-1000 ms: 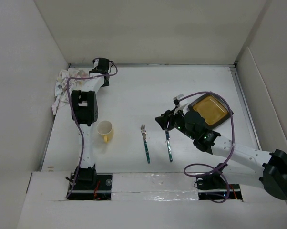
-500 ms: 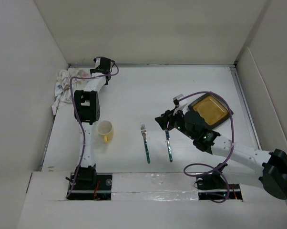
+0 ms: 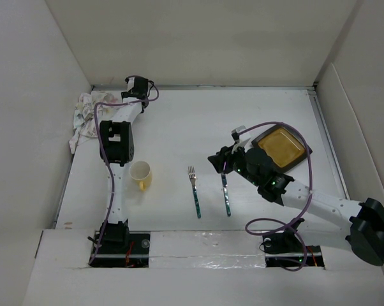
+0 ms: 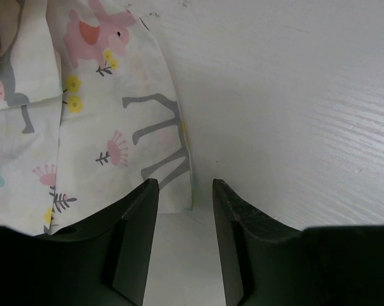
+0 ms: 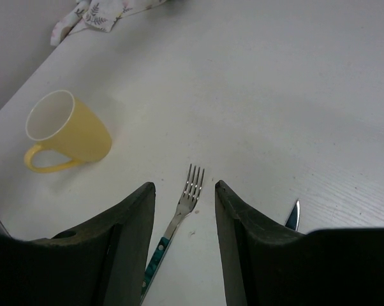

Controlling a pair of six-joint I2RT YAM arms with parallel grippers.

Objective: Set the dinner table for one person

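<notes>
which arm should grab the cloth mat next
Left. The left gripper is right at the mat edge, jaws apart. The right gripper hovers open above the knife, far from the mat.

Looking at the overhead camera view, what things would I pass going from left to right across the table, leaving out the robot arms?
Across the table: cloth → mug → fork → knife → plate.

The dinner table is a flat, plain white rectangular top walled by white panels.
</notes>
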